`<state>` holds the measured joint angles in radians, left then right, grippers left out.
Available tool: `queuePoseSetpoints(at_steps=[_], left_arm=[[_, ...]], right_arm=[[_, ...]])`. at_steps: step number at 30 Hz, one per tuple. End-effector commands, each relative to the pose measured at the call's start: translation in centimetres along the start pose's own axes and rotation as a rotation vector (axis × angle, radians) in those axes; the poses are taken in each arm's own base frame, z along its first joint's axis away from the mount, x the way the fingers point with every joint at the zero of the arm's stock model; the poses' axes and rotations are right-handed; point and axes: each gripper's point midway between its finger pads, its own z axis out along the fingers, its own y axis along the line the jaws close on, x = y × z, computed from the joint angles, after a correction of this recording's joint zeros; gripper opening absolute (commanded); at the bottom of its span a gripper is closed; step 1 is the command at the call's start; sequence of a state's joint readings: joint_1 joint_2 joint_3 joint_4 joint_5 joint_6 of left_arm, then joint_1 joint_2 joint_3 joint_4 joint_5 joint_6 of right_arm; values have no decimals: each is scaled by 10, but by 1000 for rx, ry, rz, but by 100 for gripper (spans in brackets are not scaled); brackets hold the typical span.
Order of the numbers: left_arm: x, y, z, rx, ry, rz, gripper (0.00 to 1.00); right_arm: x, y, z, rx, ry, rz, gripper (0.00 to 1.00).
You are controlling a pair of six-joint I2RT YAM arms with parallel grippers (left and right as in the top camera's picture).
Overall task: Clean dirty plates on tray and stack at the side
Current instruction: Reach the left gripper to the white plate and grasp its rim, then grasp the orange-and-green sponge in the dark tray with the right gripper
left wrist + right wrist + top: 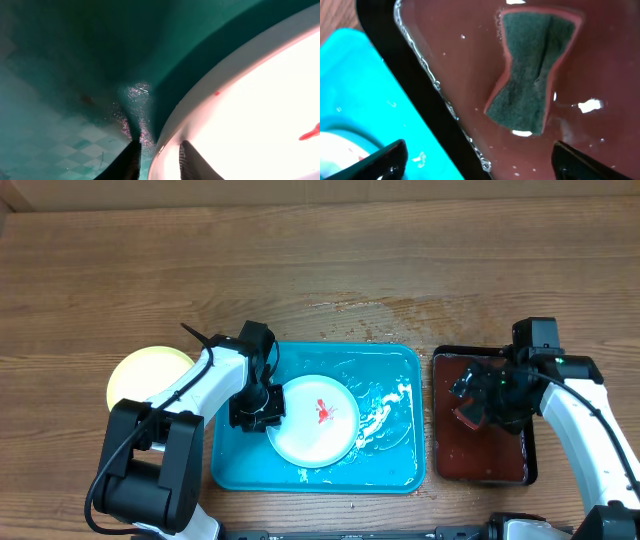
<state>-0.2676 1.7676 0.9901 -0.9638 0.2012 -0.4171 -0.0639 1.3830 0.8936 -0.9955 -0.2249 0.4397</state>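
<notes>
Far left, on the counter point(320, 270): pale yellow plate point(140, 375), outside the tray point(300, 478) at its 9 o'clock, just beside the rim, right edge hidden under the left arm point(200, 385).

Next, the turquoise tray itself, flat on the counter, wet inside. Left of its centre: white plate point(310, 435), with a red smear point(323, 412) near the middle. Down at that plate's 9 o'clock edge: left jaws. In the left wrist view, fingertips point(129, 162) straddling the plate rim, one outside over the tray floor, one inside the plate, slightly open around the rim with a small gap. Glistening wet patch on the tray floor just past them.

At the white plate's 3 o'clock, pale streaks of water point(385, 415) across the tray floor, reaching toward the right wall.

Further right, just beside the turquoise tray: black tray point(531, 465) filled with reddish-brown liquid point(480, 458). Lying in that liquid: sponge point(532, 75), hourglass-shaped, dark green face up, orange-red edge around it. Above the black tray: right jaws, released, fingers point(390, 157) spread wide, the sponge at 12 o'clock from them in the wrist view, untouched. Entering from 5 o'clock of the counter: right arm point(590, 415).
</notes>
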Motion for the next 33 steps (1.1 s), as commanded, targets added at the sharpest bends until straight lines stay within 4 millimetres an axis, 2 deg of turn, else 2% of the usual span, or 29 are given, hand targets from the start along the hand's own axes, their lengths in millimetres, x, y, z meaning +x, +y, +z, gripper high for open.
queuePoseSetpoints(at_steps=[1,3,4,6,7,8,10,14,16,17,18,20,22,24,25,27,29,30,32,33], left_arm=[[0,-2,2,7,7,-3,33],[-1,-2,2,8,5,-2,65],[0,-2,2,8,5,-2,67],[-1,-1,2,4,3,-1,57],[-2,-1,2,0,-1,-1,39],[-6,1,2,-9,-19,1,4],[-13,4,2,-32,-51,4,4],[-30,-3,0,-7,-121,36,4],[-36,-5,-1,2,-147,63,10],[-38,-7,-1,6,-156,65,10],[-40,-7,-1,7,-162,65,5],[-43,-9,-2,15,-175,61,4],[-47,-11,-3,23,-193,64,4],[-52,-13,-4,29,-213,82,4],[-54,-14,-4,30,-224,107,4],[-57,-15,-5,27,-235,139,4],[-60,-14,-5,15,-249,167,4],[-61,-14,-6,11,-254,182,4],[-62,-14,-6,8,-259,191,4],[-62,-13,-6,6,-260,191,4]], right_arm=[[-4,4,-3,-21,-22,0,100],[-5,3,-3,-13,-31,19,100],[-7,1,-3,-1,-38,36,100],[-10,-4,-3,24,-56,75,100],[-11,-6,-3,36,-66,89,100],[-13,-6,-3,39,-74,98,100],[-15,-5,-3,35,-83,100,100],[-16,-5,-3,34,-86,99,100],[-16,-5,-3,34,-85,99,98],[-15,-5,-3,36,-83,99,89],[-15,-6,-3,38,-81,102,79],[-13,-12,-3,68,-83,163,71],[-13,-26,-5,137,-104,255,52],[-13,-34,-6,177,-124,298,41],[-13,-38,-6,195,-130,324,27],[-11,-40,-6,205,-130,350,26],[-12,-42,-7,216,-140,381,47],[-13,-42,-7,217,-145,385,53],[-17,-41,-4,214,-151,386,57],[-19,-41,-1,215,-148,385,61]])
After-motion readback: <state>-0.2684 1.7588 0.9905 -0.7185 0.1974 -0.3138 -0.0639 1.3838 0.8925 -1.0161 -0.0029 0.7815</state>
